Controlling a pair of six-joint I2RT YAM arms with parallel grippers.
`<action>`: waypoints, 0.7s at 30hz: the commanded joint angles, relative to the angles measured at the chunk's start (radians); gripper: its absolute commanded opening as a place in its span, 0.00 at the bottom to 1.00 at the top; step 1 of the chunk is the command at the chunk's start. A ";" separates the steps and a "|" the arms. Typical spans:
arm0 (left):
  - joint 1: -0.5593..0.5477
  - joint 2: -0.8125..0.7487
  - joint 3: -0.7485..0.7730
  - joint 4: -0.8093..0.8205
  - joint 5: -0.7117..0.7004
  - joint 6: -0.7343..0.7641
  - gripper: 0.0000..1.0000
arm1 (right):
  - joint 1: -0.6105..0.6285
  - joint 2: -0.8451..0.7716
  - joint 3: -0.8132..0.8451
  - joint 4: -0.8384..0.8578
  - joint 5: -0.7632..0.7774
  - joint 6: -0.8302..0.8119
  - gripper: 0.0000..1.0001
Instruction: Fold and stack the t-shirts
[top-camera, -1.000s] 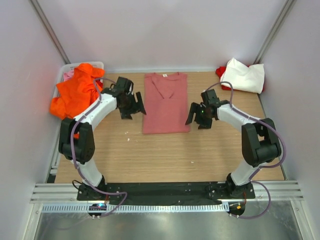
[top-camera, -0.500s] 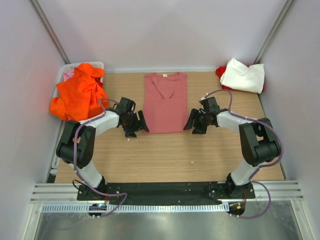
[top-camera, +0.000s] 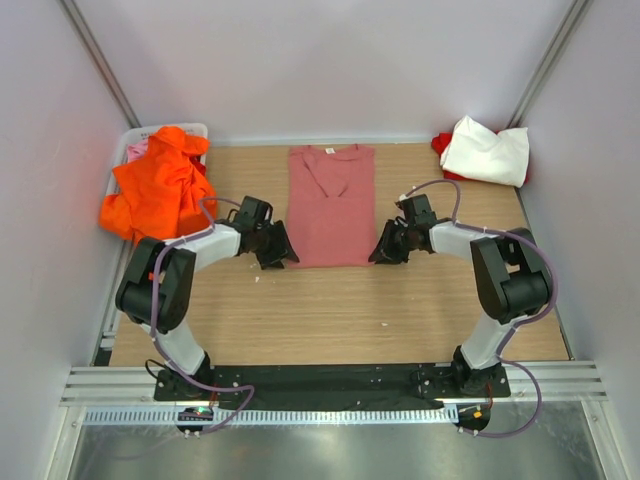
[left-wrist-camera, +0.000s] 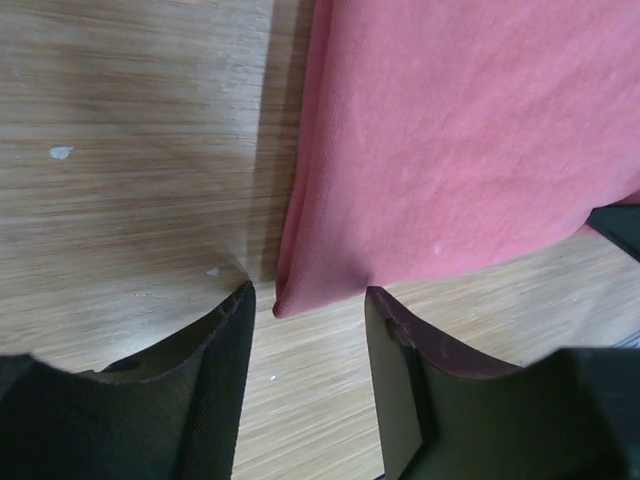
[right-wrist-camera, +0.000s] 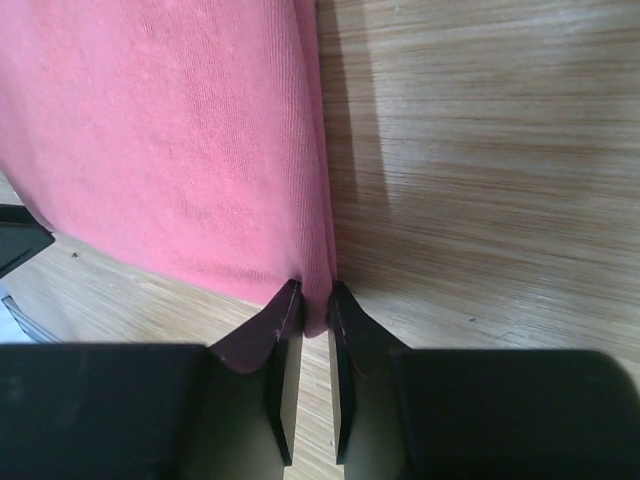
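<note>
Flat on the light wooden tabletop (top-camera: 330, 310), midway along its far edge, collar toward that edge: dusty salmon-pink cloth t-shirt (top-camera: 331, 205), folded into a narrow strip. At the strip's near-left corner, black left gripper (left-wrist-camera: 310, 300), fingers (left-wrist-camera: 215, 350) spread apart, one on either side of the cloth corner, not closed on it. At the near-right corner, black right gripper (right-wrist-camera: 314, 300), fingers (right-wrist-camera: 275, 330) pressed nearly together, pinching the folded edge. Heaped at the far-left corner and spilling over the left edge: bright orange crumpled t-shirt (top-camera: 155, 190), atop a white plastic bin (top-camera: 196, 128). At the far-right corner: white bunched t-shirt (top-camera: 487, 150), lying over a red t-shirt (top-camera: 441, 143).
</note>
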 joint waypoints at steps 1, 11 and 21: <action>-0.024 0.015 -0.028 0.028 -0.006 0.004 0.49 | 0.004 0.039 0.006 -0.007 0.035 -0.013 0.20; -0.049 0.030 -0.055 0.062 -0.021 -0.003 0.00 | 0.004 0.015 -0.002 -0.026 0.038 -0.028 0.01; -0.101 -0.129 -0.151 0.039 -0.078 -0.002 0.00 | 0.004 -0.134 -0.089 -0.085 0.082 -0.042 0.01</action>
